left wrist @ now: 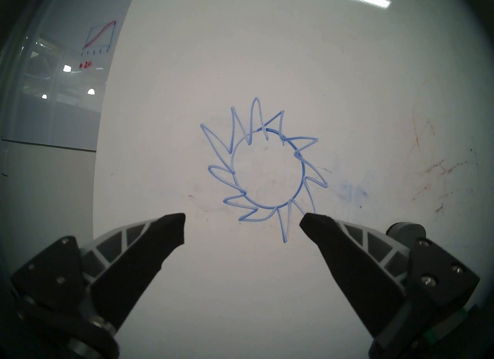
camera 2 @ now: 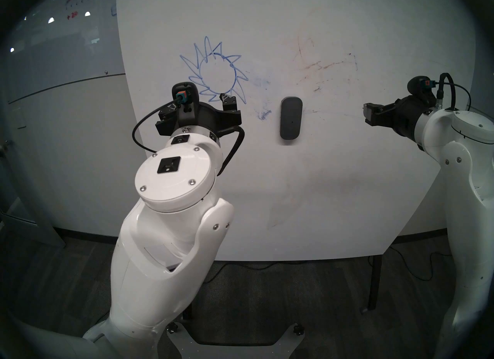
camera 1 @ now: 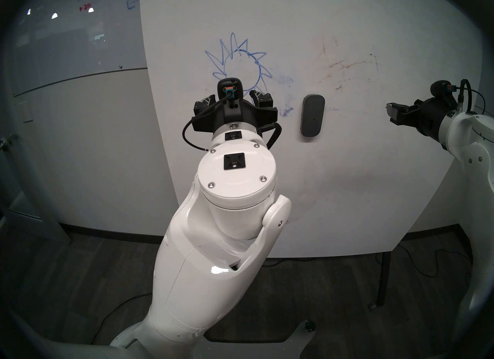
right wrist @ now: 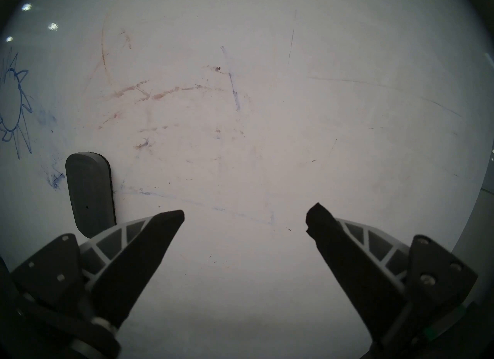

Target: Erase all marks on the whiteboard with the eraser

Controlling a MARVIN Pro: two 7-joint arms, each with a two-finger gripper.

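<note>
Nothing rubbed off yet. Big white whiteboard (camera 1: 334, 190) standing up straight in front, with the marks (camera 1: 240, 64) all there: a blue ring with pointy rays, a blue smudge beside it, faint brown streaks (right wrist: 165, 93) further over.

Left claw (left wrist: 242, 226) wide apart, holding nothing. Aimed at the board just under the blue ring, so the lowest rays show right between the two fingers (left wrist: 171, 227). Near the board, but touching or not, cannot tell.

Eraser (camera 1: 312, 115) sitting flat on the board, long way up and down, staying there with nothing gripping it. Probably sticks on by itself. To the right of the left claw, close by, past a small blue scribble (camera 1: 286, 112). Soft dark side against the board, smooth grey back facing out, so easy to grab by the two long sides.

Right claw (right wrist: 244, 218) wide apart too, holding nothing. Eraser just off to its left side, low down beside its left finger. Brown streaks above it.

Eraser in between the two claws, so either one could fetch it. Best guess for the next job: pinch the eraser across its narrow middle, then slide it over the blue ring.
</note>
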